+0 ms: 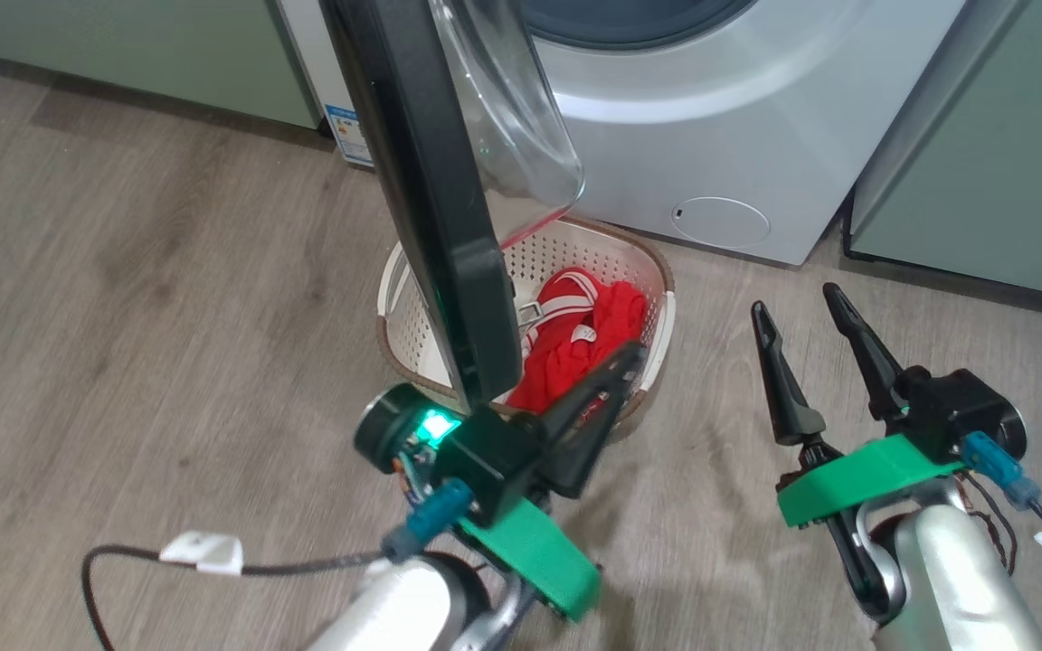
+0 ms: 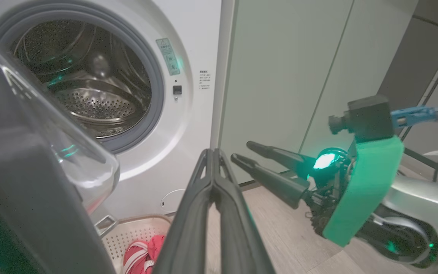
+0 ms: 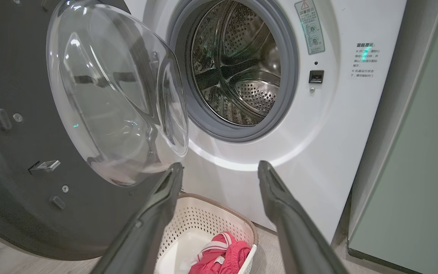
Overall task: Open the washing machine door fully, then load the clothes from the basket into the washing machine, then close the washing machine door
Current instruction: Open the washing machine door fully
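Note:
The washing machine stands ahead with its steel drum bare. The washing machine door is swung out, edge-on in the head view, its glass bowl facing the drum. Below it the cream basket sits on the floor and holds the red clothes with white stripes. My left gripper is shut on nothing, just right of the door's outer edge, with its tips over the basket's near rim. My right gripper is open and empty, on the right of the basket above the floor.
Pale green cabinets flank the washer on both sides, the left one behind the door. Wood-look floor spreads left of the basket. A black cable with a white tag hangs from my left arm.

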